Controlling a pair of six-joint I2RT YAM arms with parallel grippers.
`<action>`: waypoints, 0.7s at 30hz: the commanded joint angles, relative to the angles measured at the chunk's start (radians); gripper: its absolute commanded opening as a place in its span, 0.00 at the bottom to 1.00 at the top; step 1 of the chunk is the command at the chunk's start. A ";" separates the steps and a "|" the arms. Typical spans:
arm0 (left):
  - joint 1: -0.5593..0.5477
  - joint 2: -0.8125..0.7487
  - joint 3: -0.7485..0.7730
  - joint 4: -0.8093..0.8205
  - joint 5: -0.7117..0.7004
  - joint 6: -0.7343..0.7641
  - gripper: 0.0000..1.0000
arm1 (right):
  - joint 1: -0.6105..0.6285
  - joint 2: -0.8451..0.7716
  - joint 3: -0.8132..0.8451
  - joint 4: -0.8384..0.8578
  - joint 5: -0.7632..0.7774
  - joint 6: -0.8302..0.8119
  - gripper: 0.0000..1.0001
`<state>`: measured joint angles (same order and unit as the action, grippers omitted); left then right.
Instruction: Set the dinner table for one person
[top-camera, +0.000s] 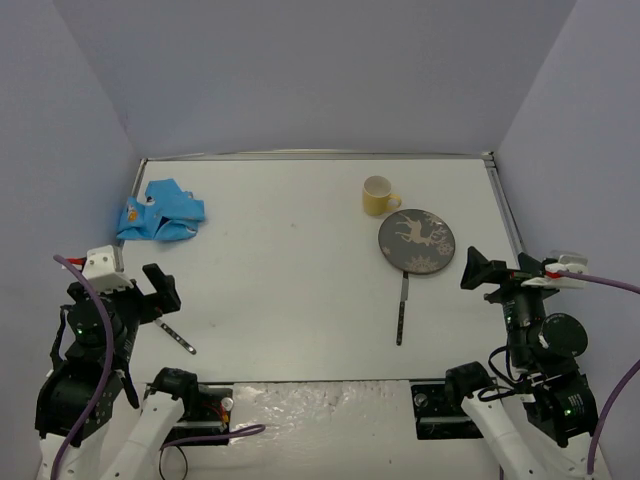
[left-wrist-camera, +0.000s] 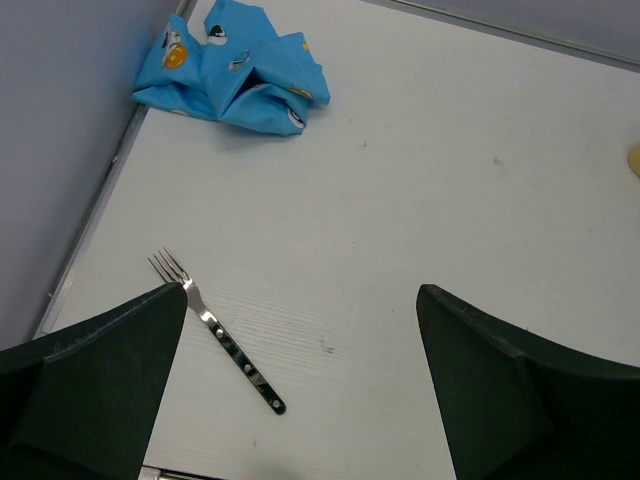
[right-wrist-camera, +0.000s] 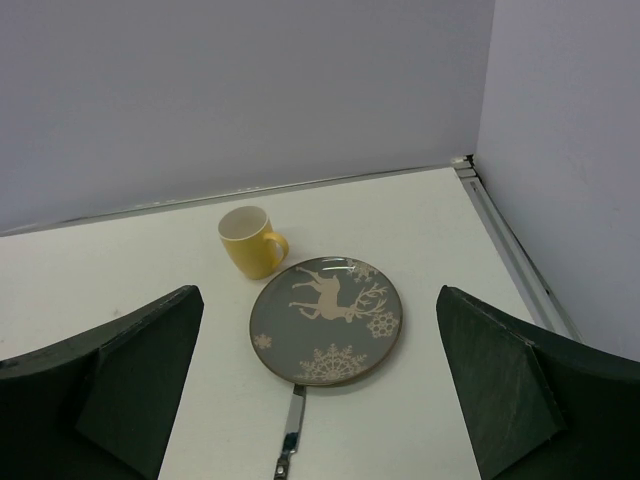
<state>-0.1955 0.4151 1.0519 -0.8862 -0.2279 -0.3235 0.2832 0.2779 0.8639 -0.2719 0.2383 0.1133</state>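
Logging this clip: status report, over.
Left gripper open, right gripper open, both empty. Table: plate, mug, knife right side; fork, cloth left. Nothing in the way.

top camera sat high at the near edge, looking down over the whole dinner table (top-camera: 300, 270). left wrist camera hovered closer, angled down at the fork (left-wrist-camera: 215, 330) and blue cloth (left-wrist-camera: 235, 70). right wrist camera sat well above the table, facing the plate (right-wrist-camera: 326, 318) and mug (right-wrist-camera: 250, 241). the top view shared all four.
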 joint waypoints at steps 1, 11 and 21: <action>-0.005 0.041 -0.002 0.062 -0.018 -0.043 0.97 | 0.010 0.038 0.003 0.056 -0.008 0.062 1.00; -0.003 0.452 -0.007 0.292 0.026 -0.190 0.97 | 0.010 0.072 -0.076 0.059 -0.036 0.231 1.00; 0.084 1.105 0.361 0.482 -0.053 -0.204 0.97 | 0.011 0.218 -0.079 0.088 -0.186 0.248 1.00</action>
<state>-0.1690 1.3758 1.2343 -0.5392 -0.2322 -0.4988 0.2832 0.4461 0.7750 -0.2737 0.1434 0.3470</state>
